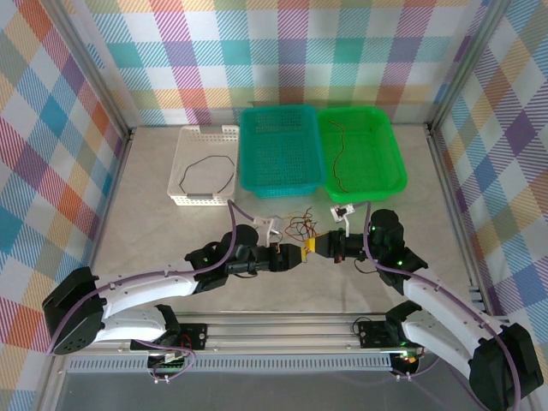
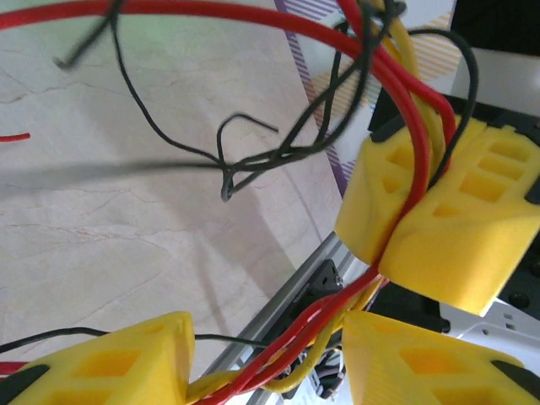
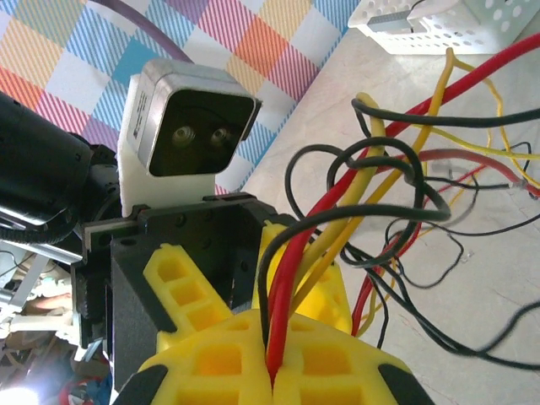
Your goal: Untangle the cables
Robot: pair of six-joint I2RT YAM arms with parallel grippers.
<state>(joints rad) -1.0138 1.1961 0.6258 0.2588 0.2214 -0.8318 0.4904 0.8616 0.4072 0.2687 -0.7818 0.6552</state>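
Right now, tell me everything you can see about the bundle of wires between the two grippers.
The bundle of wires is a loose tangle of thin, floppy strands in red, yellow and black, seemingly plastic-coated. It is mostly held off the tabletop. The right gripper is shut on red and yellow strands, which run on between the left gripper's parted fingers. Black strands loop and kink outward with free ends.
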